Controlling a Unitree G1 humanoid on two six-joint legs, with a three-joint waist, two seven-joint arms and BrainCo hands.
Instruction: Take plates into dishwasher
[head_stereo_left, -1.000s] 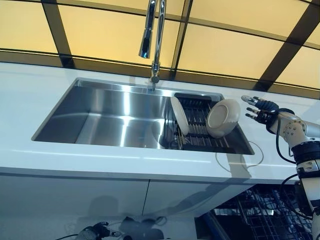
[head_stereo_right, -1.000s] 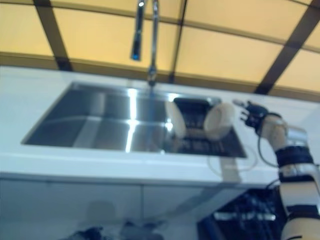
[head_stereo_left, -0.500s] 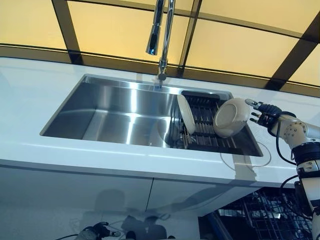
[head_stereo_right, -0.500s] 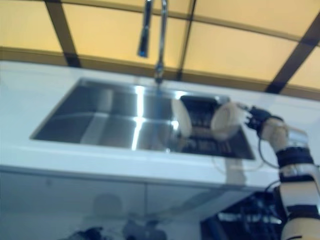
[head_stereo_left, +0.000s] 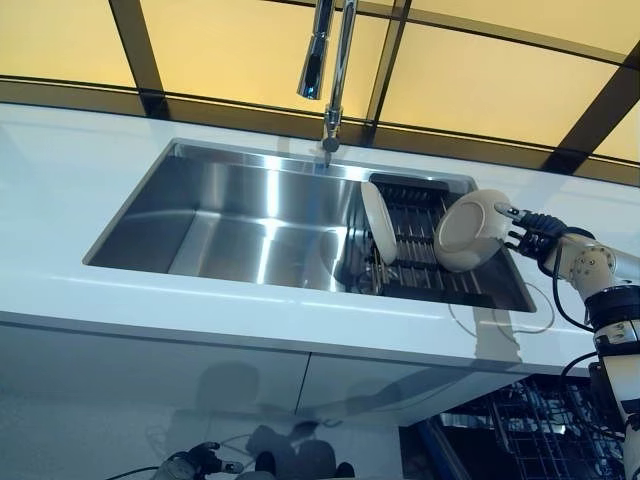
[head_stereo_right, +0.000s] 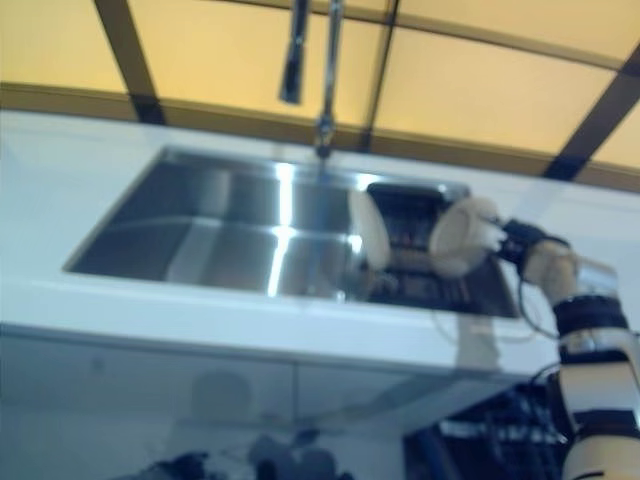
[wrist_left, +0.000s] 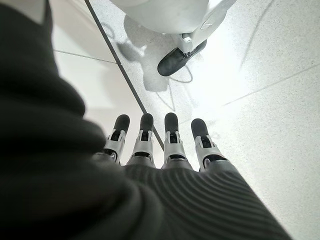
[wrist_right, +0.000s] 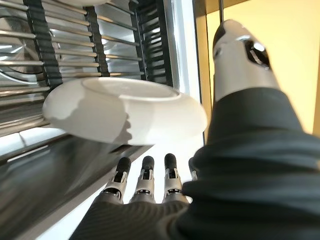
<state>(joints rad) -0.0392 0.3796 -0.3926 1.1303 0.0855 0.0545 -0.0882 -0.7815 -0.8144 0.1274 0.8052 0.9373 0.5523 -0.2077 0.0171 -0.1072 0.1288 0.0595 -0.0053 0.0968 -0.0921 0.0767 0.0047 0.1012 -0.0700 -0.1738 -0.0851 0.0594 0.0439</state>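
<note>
In the ribbed wire rack (head_stereo_left: 425, 255), the right robot hand (head_stereo_left: 530, 232), fingers straight, meets a glossy round bowl (head_stereo_left: 470, 231).

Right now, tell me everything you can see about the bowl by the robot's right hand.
The bowl is plain, glossy off-white, ceramic-looking, round with a raised foot ring. It stands tilted on its edge at the right end of the dark wire rack in the sink, underside facing left toward the plate. The right hand reaches its rim with straight fingers; contact looks likely, no grasp shows.
</note>
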